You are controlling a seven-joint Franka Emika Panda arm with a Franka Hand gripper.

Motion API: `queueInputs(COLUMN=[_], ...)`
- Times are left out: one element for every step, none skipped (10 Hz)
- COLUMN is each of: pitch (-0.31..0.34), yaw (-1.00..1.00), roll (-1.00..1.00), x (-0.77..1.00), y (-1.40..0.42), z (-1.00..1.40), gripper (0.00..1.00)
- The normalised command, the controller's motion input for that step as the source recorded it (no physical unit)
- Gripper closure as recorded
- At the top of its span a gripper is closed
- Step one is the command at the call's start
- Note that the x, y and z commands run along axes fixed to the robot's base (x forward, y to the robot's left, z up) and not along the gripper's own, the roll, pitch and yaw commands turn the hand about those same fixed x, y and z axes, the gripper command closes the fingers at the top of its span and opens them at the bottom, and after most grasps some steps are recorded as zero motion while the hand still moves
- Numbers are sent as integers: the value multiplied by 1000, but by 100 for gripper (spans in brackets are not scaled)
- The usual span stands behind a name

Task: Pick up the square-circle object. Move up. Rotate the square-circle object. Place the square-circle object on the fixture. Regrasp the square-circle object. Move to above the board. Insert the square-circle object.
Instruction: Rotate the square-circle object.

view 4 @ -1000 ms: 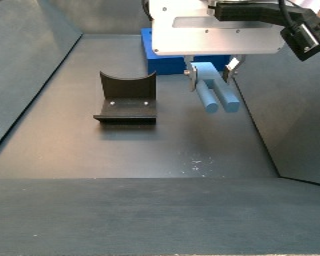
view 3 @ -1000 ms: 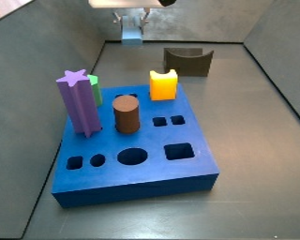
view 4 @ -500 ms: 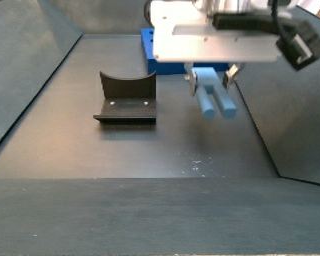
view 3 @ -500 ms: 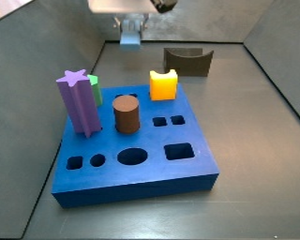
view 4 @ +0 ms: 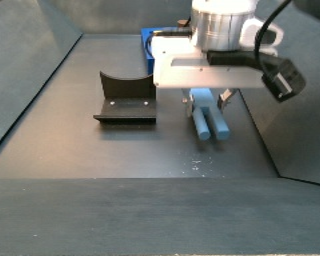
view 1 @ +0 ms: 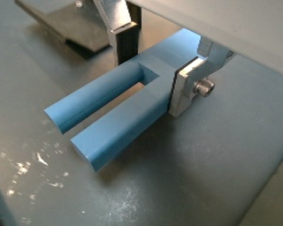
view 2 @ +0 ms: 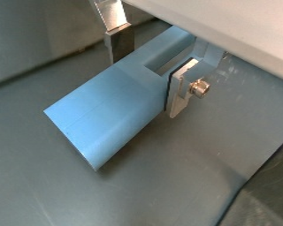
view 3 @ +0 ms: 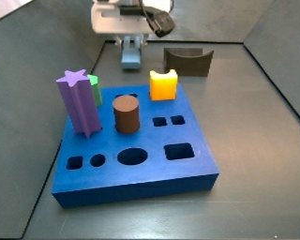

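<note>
Gripper point(view 1: 158, 64) jaws closed on the middle of the square-circle object point(view 1: 114, 110), which sticks out from them at a slant above the floor in both wrist views; in a side view the object point(view 4: 208, 113) hangs just beside the fixture point(view 4: 124, 99), well apart from the board point(view 3: 136, 150). Step in hand judged: rotate, then place on fixture. Finish the turn first, keep the bars beside the scooped saddle, lower slowly and release only once on the floor.

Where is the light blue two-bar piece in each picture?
Wrist view: square-circle object fills the middle, clamped by the gripper.
Wrist view: again central, between the fingers.
Side view: small, at the back, under the gripper.
Side view: right of centre, beside the fixture.
Shared landmark: the gripper holding it.
</note>
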Motion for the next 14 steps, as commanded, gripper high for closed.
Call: queueInputs(pitch=[-31,-36,0,0,11,23,48,60,67,63,60,61,63,0], yaw=[20,21,0,0,-1,-3,-13,-18,-24,-26,-30,-32,-35,1000], roll=[-65,-69,0,0,-1,0,10,14,29,37,50,60,72,0], x=[40,37,0,0,-7,-15,-14,-14,-21,-25,-33,-35,-30,0], y=[6,5,0,0,-1,-1,3,4,7,8,10,10,12,0], z=[-346,-264,0,1000,1000,1000,1000,1000,1000,1000,984,829,622,0], gripper=[100,100,0,0,0,0,0,0,0,0,0,0,0,0])
